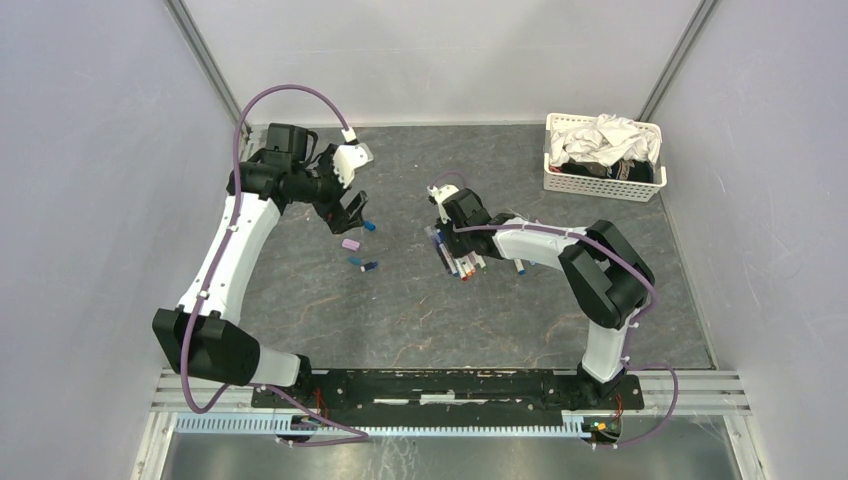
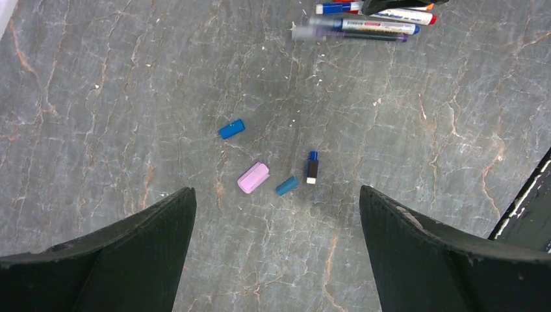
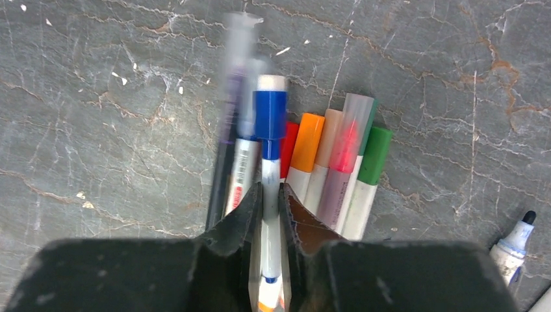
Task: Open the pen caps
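Top external cam looks down from above and behind the arm bases (image 1: 440, 385), taking in the whole table (image 1: 400, 320). Left wrist cam hangs high, facing down btwn its own fingers (image 2: 130, 260) at loose pen caps (image 2: 253, 177). Right wrist cam sits v. close, aimed along a blue-capped pen (image 3: 270, 123). All three share the pens (image 2: 364, 26) (top edge of left wrist view).
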Available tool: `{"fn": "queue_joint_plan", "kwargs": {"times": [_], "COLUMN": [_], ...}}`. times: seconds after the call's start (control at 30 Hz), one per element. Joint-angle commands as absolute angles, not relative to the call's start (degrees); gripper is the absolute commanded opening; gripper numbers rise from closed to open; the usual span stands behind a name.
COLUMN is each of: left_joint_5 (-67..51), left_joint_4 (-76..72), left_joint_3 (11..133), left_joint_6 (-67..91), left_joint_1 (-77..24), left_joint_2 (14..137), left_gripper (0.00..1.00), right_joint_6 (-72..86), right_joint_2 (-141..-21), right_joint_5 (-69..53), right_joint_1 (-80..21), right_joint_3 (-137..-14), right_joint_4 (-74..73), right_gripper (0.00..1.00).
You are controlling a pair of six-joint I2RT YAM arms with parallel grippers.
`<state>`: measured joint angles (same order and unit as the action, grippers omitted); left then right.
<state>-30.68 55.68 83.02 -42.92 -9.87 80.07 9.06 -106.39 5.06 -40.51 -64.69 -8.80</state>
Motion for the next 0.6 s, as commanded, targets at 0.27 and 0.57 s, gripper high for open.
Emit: {"fn": "queue_joint_plan", "kwargs": {"times": [0.27, 0.57], "left_joint_5": [-42.7, -44.5], "left_joint_4": [61.5, 60.6], "left_joint_3": [78.1, 71.9], "left_joint_6": [-57.3, -70.7], "left_joint_1": [-10.0, -15.6], "left_joint_2": [77.4, 73.7], "left_gripper": [1.0, 1.0], "right_joint_6": [8.6, 11.8], "right_joint_2": [-99.4, -99.2], "right_joint_5": [-2.7, -37.6], "right_joint_1": [-40.8, -40.6], "right_joint_3": [-68.6, -73.1], "right_joint_4": [-10.2, -13.3], "right_gripper": [0.0, 0.0]}}
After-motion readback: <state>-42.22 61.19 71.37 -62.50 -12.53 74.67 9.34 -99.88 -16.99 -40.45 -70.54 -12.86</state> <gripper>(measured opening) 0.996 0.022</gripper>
